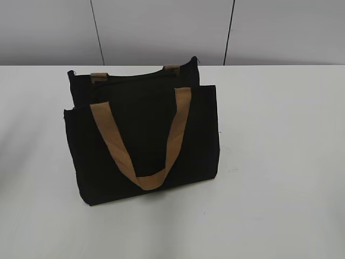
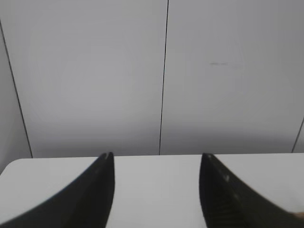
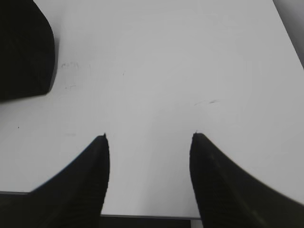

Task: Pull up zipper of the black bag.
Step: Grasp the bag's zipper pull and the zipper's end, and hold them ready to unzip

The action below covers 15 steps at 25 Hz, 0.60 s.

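Observation:
The black bag [image 1: 143, 143] stands upright on the white table [image 1: 280, 162], left of centre, with a tan handle [image 1: 141, 145] hanging down its front pocket panel. A corner of the bag shows at the upper left of the right wrist view [image 3: 23, 52]. The zipper pull tab is too small to make out; a small glint shows at the bag's top right corner [image 1: 198, 60]. My left gripper [image 2: 156, 156] is open and empty over bare table, facing the wall. My right gripper [image 3: 149, 135] is open and empty above the table's near edge, right of the bag. Neither gripper shows in the exterior view.
A grey panelled wall [image 1: 161, 27] with dark vertical seams stands behind the table. The table's near edge [image 3: 147, 216] shows under the right gripper. Faint marks lie on the table to the right of the bag [image 1: 233, 170].

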{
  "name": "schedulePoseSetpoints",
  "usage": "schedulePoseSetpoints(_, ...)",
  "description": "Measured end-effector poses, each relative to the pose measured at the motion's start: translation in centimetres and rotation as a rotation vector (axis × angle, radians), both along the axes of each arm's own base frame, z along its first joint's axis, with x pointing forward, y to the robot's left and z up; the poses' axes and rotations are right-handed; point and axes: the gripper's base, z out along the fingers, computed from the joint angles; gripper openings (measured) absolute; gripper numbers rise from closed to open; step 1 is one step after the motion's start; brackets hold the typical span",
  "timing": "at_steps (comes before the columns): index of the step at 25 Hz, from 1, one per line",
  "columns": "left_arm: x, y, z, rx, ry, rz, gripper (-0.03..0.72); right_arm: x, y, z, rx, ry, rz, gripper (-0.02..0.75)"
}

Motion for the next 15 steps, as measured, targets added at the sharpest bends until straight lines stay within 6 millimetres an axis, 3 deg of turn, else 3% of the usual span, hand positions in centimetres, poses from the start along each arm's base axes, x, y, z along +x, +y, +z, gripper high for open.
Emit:
schedulePoseSetpoints(4, 4.0, -0.4, -1.9, -0.006, -0.058, -0.002, 0.396, 0.0, 0.0, 0.0, -0.001, 0.0, 0.0, 0.421)
schedulePoseSetpoints(7, 5.3, -0.5, -4.2, -0.013, -0.116, -0.004, 0.391, 0.0, 0.0, 0.0, -0.001, 0.0, 0.0, 0.421)
schedulePoseSetpoints(15, 3.9, -0.8, -12.1, -0.014, -0.014, -0.049, 0.39, 0.0, 0.0, 0.0, -0.001, 0.0, 0.0, 0.421)
